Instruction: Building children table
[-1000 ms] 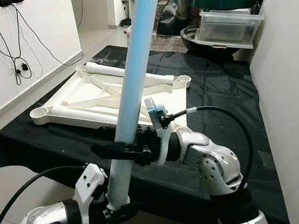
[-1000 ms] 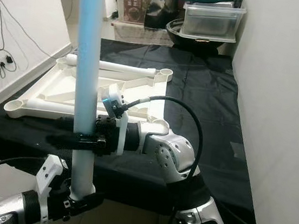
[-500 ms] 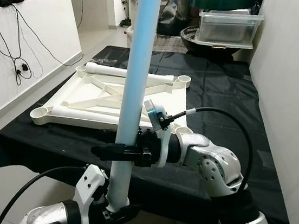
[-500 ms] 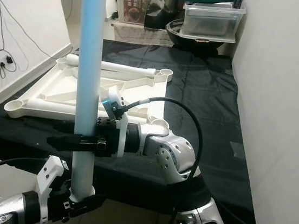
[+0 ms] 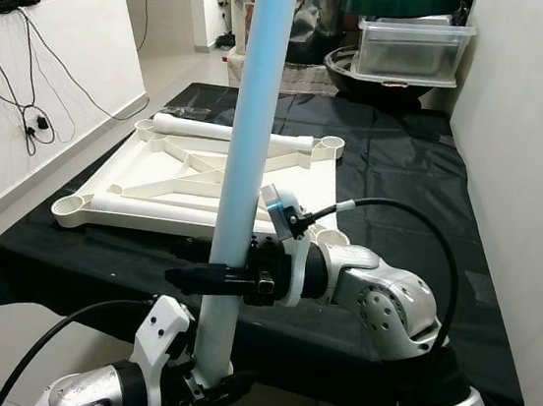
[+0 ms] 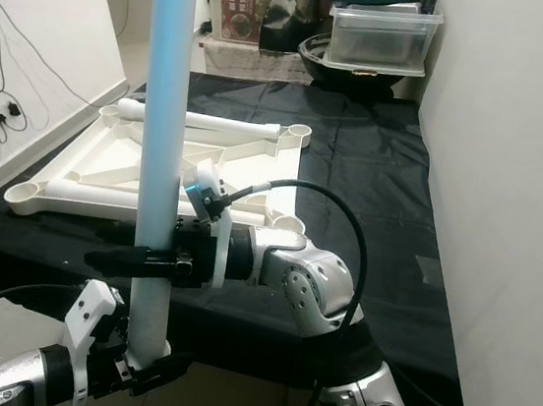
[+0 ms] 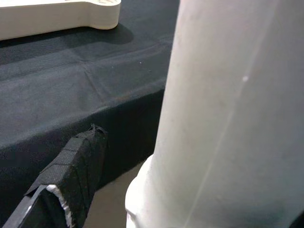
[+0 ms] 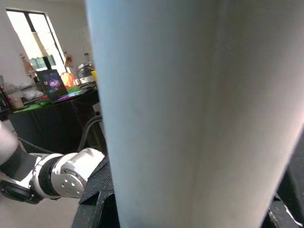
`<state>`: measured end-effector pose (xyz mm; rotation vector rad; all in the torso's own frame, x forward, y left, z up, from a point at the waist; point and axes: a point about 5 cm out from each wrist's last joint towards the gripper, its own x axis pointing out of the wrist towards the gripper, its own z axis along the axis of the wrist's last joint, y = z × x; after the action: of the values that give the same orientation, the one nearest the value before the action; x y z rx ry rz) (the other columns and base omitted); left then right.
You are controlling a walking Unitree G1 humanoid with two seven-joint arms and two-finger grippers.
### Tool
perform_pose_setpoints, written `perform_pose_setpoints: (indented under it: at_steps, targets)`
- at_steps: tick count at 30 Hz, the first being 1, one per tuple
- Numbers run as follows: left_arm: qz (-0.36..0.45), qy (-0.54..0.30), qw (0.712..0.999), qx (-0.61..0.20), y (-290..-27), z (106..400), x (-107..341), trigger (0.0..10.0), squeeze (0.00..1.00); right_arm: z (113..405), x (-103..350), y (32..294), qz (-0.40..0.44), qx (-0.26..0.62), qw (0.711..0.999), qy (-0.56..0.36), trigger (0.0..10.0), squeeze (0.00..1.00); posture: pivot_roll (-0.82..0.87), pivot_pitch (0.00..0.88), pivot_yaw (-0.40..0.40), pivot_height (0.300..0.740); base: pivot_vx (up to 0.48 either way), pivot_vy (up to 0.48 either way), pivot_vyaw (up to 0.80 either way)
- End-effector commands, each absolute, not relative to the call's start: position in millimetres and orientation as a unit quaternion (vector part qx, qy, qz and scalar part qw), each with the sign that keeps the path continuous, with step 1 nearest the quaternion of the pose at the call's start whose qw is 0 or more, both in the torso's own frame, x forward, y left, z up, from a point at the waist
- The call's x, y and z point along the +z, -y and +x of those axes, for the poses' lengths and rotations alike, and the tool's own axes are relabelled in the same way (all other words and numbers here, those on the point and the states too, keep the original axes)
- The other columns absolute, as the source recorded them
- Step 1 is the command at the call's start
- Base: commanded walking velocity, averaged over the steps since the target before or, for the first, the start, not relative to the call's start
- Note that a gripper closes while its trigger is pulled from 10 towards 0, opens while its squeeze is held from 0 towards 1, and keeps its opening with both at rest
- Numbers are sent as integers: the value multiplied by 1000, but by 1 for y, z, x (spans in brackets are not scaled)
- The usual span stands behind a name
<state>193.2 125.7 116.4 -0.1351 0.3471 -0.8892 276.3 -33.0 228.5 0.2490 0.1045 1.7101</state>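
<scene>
right hand holds the pale blue table leg point(image 5: 249, 141) upright at the near edge of the counter point(image 5: 403, 180): clamped mid-shaft, left hand point(image 5: 214, 386) open around its foot; next, seat it in a corner socket of the upturned tabletop point(image 5: 171, 176)

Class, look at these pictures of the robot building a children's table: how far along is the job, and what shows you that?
Early on. Done: the white tabletop lies upside down on the black cloth, one leg lying across its far edge. In hand: the right gripper clamps an upright leg midway, the left gripper open around its base. Left: the corner sockets look empty, so the legs appear not yet fitted.
</scene>
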Motion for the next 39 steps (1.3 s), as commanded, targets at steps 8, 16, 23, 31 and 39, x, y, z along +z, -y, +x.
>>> perform_pose_setpoints:
  at_steps: [8, 16, 23, 31, 39]
  targets:
    - [-56, -173, 902, -391, -130, 186, 107, 10000, 0, 296, 235, 51, 98, 713, 693, -21, 0, 0, -7, 0, 71, 740, 0, 0, 0]
    - [-46, -136, 946, -289, -143, 196, 106, 10000, 0, 317, 224, 82, 87, 633, 769, -16, 0, 0, 8, 0, 68, 740, 0, 0, 0]
    - [-44, -115, 963, -241, -146, 200, 109, 10000, 0, 326, 221, 92, 78, 581, 810, -1, 0, 0, 15, 0, 68, 740, 0, 0, 0]
    - [16, -55, 993, -106, -149, 214, 120, 10000, 0, 354, 238, 105, 78, 416, 902, 90, 0, 0, 25, 0, 57, 740, 0, 0, 0]
    - [18, 3, 999, -39, -149, 225, 142, 10000, 0, 366, 267, 122, 96, 246, 948, 180, 3176, 0, 32, 0, 53, 740, 0, 0, 0]
